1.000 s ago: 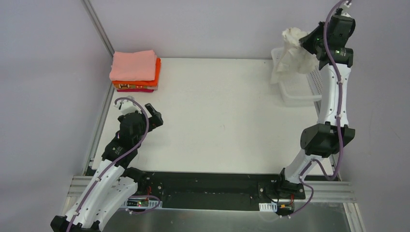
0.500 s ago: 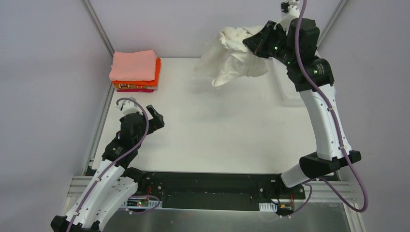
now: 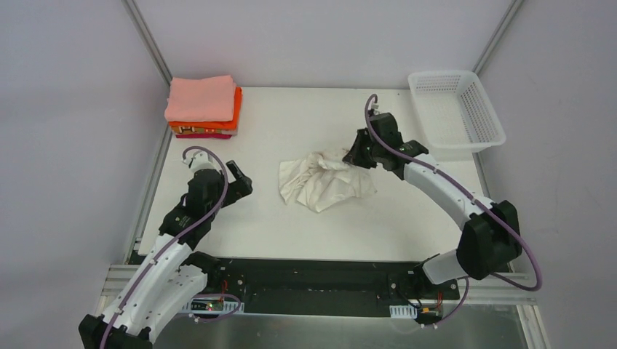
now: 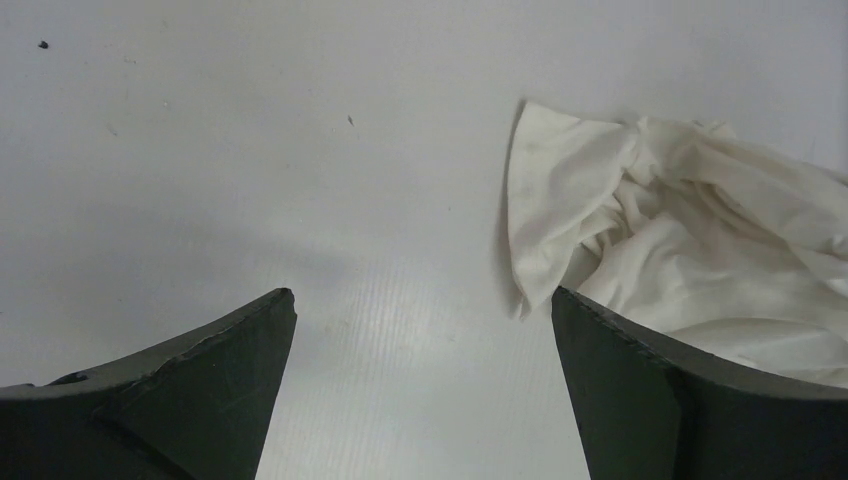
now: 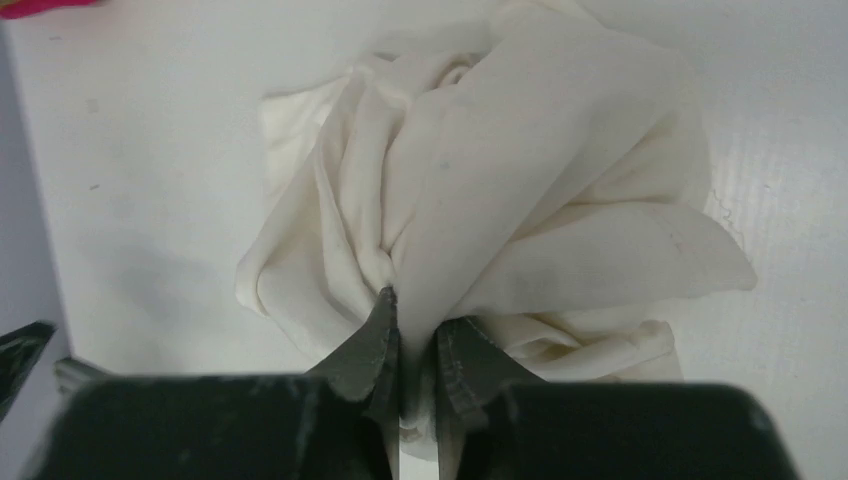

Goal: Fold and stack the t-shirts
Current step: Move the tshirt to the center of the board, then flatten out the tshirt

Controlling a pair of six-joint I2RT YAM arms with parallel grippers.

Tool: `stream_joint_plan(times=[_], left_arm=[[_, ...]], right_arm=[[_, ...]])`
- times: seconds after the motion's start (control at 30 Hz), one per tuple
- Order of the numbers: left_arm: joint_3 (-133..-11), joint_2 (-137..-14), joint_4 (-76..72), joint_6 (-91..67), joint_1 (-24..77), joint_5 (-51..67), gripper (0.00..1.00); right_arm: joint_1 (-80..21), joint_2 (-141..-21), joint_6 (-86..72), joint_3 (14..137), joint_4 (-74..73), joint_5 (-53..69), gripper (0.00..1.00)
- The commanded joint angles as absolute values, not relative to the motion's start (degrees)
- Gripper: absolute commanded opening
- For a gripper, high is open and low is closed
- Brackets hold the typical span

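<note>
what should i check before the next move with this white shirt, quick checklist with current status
1. Right end effector gripping the cream shirt: ok, cloth pinched between its fingers.
2. Shirt resting on the table: ok, mid-table.
3. Shirt spread flat for folding: not ok, it lies crumpled.
4. Left end effector open and free: ok, empty, beside the shirt's edge, not touching.
5. Folded stack out of the way: ok, far left corner, apart from the shirt.
6. Basket emptied: ok, nothing visible inside.
</note>
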State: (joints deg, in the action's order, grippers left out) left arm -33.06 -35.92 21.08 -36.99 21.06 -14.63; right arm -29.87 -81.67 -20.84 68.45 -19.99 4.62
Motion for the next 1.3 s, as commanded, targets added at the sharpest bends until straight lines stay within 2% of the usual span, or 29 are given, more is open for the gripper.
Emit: stream_joint_plan(times=[0.0, 0.1, 0.13, 0.2, 0.3, 0.5, 0.67, 0.93, 1.0, 1.13, 1.2, 1.23, 1.27], left_arm=[[-32.9, -40.6, 21.5, -39.2, 21.5, -10.7, 1.00], [-33.4, -45.3, 21.3, -39.8, 21.5, -9.7, 1.00], [-33.7, -46.6, 21.1, -39.7, 21.5, -9.2, 1.00], [-34.2, -49.0, 20.3, -39.6, 21.5, -7.3, 1.00], [-35.0, -52.3, 18.4, -39.0, 21.5, -3.9, 1.00], [-35.7, -56.9, 14.1, -38.4, 21.5, 3.3, 1.00], [-36.0, -61.1, 9.0, -38.3, 21.5, 8.5, 1.00], [-39.6, -76.8, 0.3, -39.0, 22.0, 15.9, 0.98], [-42.1, -81.7, -1.4, -38.7, 22.3, 17.8, 0.91], [-46.3, -89.1, -1.9, -38.3, 23.0, 19.7, 0.67], [-47.3, -91.5, -2.2, -38.3, 23.2, 19.9, 0.46], [-47.7, -92.4, -2.3, -38.2, 23.2, 20.0, 0.31], [-48.1, -93.2, -2.4, -38.1, 23.2, 20.0, 0.11]], right_arm=[[-28.0, -82.7, -22.5, 65.5, -14.4, -5.0, 0.13], [-27.1, -84.7, -22.2, 63.4, -15.1, -8.1, 0.19], [-26.9, -85.1, -22.0, 63.1, -15.7, -8.9, 0.24], [-26.8, -85.5, -21.7, 63.2, -17.3, -10.1, 0.45], [-26.8, -83.4, -21.9, 64.3, -19.1, -12.8, 0.97], [-26.8, -72.6, -24.7, 63.3, -26.7, -21.1, 0.99], [-26.7, -60.1, -30.0, 53.7, -33.8, -25.4, 1.00], [-26.6, -39.5, -35.2, 33.0, -30.6, -17.7, 0.99], [-26.6, -37.4, -35.4, 31.2, -30.3, -17.6, 0.99], [-26.5, -35.8, -36.5, 28.8, -29.6, -16.9, 0.99], [-26.5, -36.3, -37.5, 27.5, -28.6, -16.7, 1.00], [-26.5, -36.7, -37.7, 27.0, -28.0, -16.4, 0.99], [-26.5, -37.4, -38.1, 26.6, -27.6, -16.3, 0.99]])
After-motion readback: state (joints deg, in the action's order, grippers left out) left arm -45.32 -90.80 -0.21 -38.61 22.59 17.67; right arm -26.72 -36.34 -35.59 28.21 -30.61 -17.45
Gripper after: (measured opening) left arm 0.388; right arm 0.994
